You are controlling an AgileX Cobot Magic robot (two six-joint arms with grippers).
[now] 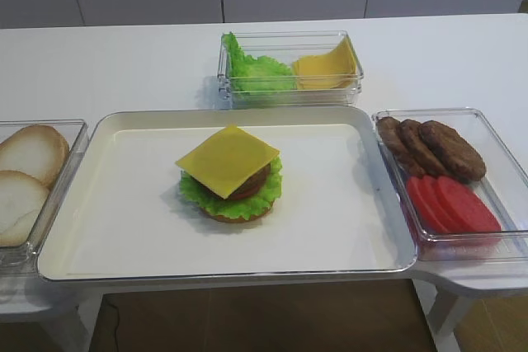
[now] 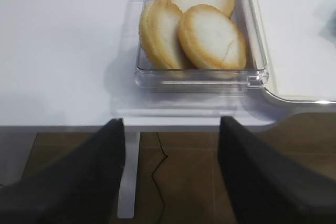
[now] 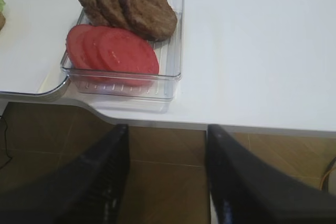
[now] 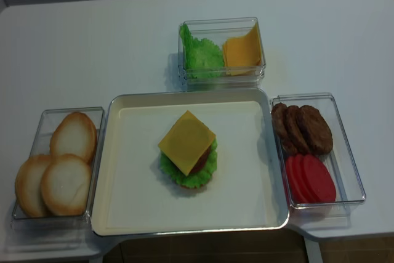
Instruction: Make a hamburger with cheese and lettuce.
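A big white tray sits at the front edge of the white tabletop. In the middle of the tray stands the hamburger. It has a tan bun at the bottom, then the lettuce with its frilly green edge poking out all round, then a red slice and a brown patty. A square yellow slice of cheese lies flat on top, and its corners hang over the patty.

Behind the tray, toward the back edge, is a clear box with more green leaves on its left side and more yellow cheese slices on its right side.

At the left edge is a clear box with bun halves. At the right edge is a clear box with brown patties at the back and red tomato slices at the front.

The right hand hangs above the front edge of the tabletop, near the patty box. Its two dark fingers are spread wide and hold nothing. The left hand hangs above the front edge near the bun box, also wide apart and holding nothing.
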